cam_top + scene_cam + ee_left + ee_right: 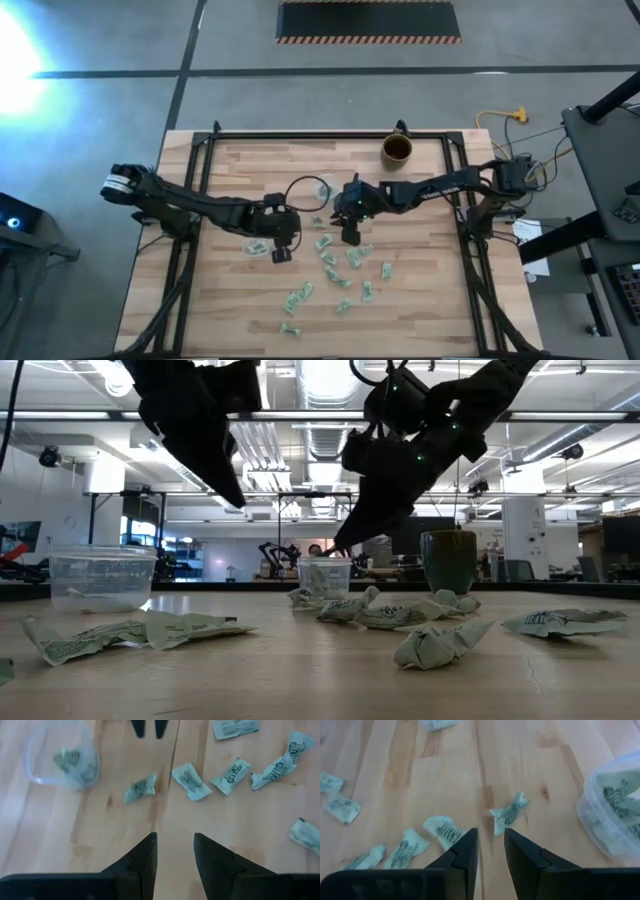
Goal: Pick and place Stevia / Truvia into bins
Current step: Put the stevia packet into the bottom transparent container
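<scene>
1. Progress looks early to middling: the clear bin (62, 760) seen from the left wrist holds at least one crumpled Stevia sachet, and the bin (615, 810) seen from the right wrist holds a few. These are probably one and the same cup, near the middle of the wooden surface (430, 290); I cannot say so for certain.
2. Most of the work remains. Roughly a dozen to fifteen loose sachets (328, 262) lie scattered on the surface in front of the bin, from its middle toward the near edge. The overhead picture is too small for an exact count.
3. Bins: the level view shows two clear cups, a nearer one (102, 576) and a farther one (324, 574). The overhead view makes out both.
4. A brown mug (397, 150) stands at the far edge, apart from the sachets, and plays no part.
5. The left gripper (281, 256) hangs over the surface just beside the sachet field, its fingers (145, 857) slightly apart and holding nothing.
6. The right gripper (351, 237) hovers over the sachets beside the bin, its fingers (467, 847) a little apart and empty, with one sachet (510, 812) lying just ahead of them.
</scene>
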Action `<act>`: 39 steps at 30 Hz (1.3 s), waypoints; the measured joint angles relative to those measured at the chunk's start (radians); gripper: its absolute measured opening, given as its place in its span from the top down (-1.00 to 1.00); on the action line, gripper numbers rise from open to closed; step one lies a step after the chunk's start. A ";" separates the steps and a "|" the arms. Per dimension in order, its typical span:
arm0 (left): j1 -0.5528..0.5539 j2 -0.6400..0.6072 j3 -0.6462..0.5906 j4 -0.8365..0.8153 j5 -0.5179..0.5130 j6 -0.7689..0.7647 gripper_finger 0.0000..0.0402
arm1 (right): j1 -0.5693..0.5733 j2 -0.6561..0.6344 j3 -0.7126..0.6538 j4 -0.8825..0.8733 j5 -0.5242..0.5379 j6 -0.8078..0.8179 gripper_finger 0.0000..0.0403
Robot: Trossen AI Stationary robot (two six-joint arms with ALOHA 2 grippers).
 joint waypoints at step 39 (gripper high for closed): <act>-0.252 0.347 0.175 0.172 0.225 -0.744 0.44 | 0.021 -0.576 -0.425 -0.191 -0.001 -0.034 0.69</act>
